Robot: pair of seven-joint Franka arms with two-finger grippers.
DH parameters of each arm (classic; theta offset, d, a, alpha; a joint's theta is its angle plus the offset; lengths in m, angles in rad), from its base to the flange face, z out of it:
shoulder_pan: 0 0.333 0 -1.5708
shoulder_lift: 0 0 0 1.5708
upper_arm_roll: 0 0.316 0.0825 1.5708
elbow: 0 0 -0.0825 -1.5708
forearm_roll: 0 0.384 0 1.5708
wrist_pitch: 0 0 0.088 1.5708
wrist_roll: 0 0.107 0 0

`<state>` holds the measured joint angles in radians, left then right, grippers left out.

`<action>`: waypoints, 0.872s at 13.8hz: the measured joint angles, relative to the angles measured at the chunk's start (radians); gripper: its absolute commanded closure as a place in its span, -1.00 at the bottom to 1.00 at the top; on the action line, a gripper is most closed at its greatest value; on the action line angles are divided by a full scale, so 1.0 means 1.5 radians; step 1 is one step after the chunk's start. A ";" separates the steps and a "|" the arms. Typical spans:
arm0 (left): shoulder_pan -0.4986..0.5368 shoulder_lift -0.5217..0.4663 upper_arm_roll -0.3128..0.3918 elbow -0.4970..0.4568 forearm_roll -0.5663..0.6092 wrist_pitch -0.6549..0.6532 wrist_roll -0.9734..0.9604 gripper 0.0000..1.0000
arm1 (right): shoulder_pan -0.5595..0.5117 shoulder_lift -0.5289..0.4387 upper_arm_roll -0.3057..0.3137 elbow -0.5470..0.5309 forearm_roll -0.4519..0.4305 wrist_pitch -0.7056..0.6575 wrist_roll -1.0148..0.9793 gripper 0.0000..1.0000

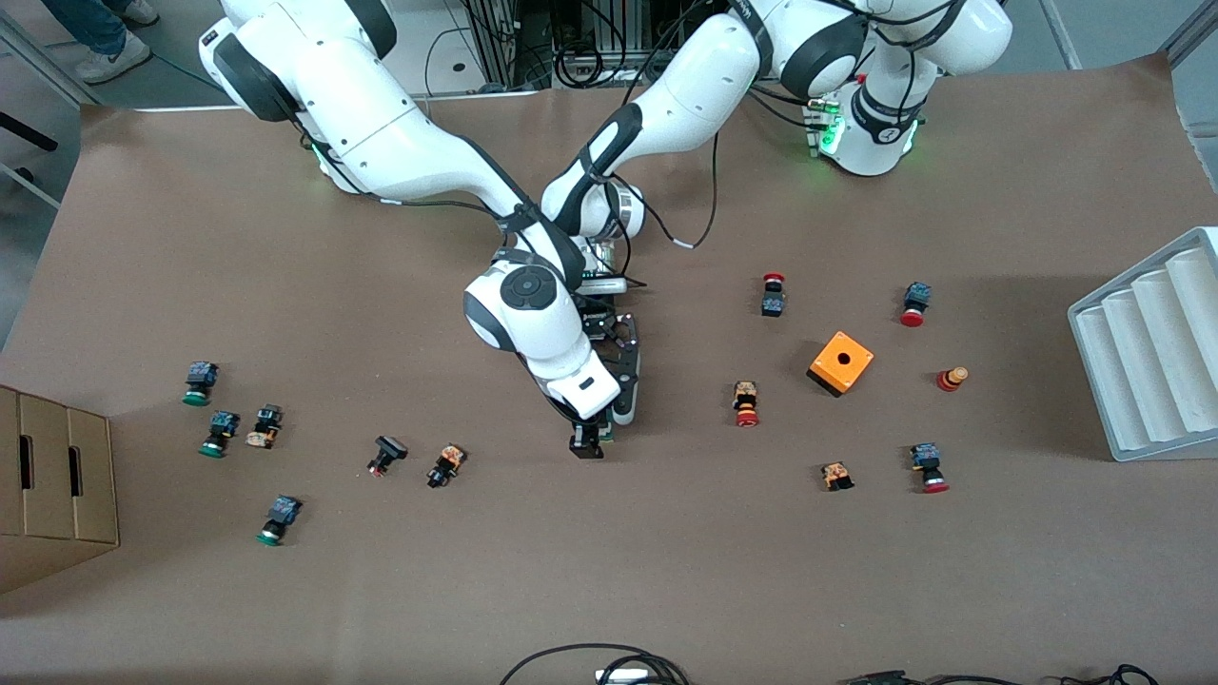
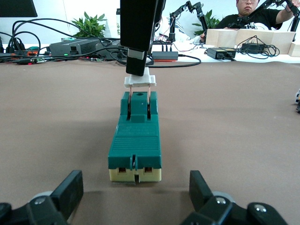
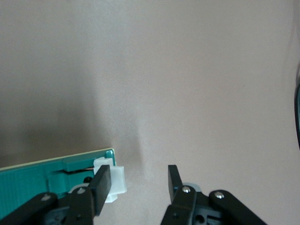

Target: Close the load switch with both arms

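Note:
The load switch (image 2: 135, 140) is a narrow green block on a cream base, lying on the brown table with its white sliding piece (image 2: 139, 80) raised at one end. In the front view the two hands cover most of the switch (image 1: 611, 436). My right gripper (image 3: 138, 180) hangs over that end with its fingers apart. One finger (image 3: 101, 187) rests against the white piece (image 3: 115, 180), and nothing sits between the fingers. My left gripper (image 2: 136, 192) is low at the switch's other end, open wide, with the switch just ahead of its fingers (image 2: 70, 187). Both hands, right (image 1: 587, 445) and left (image 1: 623, 409), meet mid-table.
An orange box (image 1: 841, 362) and several small push buttons, such as one red-capped (image 1: 745, 403), lie toward the left arm's end. More buttons (image 1: 445, 465) lie toward the right arm's end, near a cardboard box (image 1: 52, 485). A white rack (image 1: 1147, 352) stands at the table edge.

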<state>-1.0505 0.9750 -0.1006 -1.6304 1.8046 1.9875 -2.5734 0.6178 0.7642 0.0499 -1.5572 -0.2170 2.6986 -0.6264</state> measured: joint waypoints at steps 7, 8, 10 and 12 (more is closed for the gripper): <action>0.000 0.000 0.000 0.000 0.000 0.000 0.000 -1.00 | -0.007 0.008 0.000 0.007 0.000 0.005 0.000 -0.14; 0.000 0.000 0.000 0.000 0.000 0.000 0.000 -1.00 | -0.008 0.009 0.000 0.008 0.000 0.005 0.000 -0.14; 0.000 0.000 0.000 0.000 0.000 0.000 0.000 -1.00 | -0.008 0.010 0.000 0.008 0.000 0.006 0.000 -0.14; 0.000 0.000 0.000 0.000 0.000 0.000 0.000 -1.00 | -0.008 0.011 0.000 0.008 0.000 0.012 0.000 -0.13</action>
<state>-1.0505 0.9750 -0.1006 -1.6304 1.8046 1.9875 -2.5734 0.6064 0.7808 0.0494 -1.5446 -0.2170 2.7161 -0.6264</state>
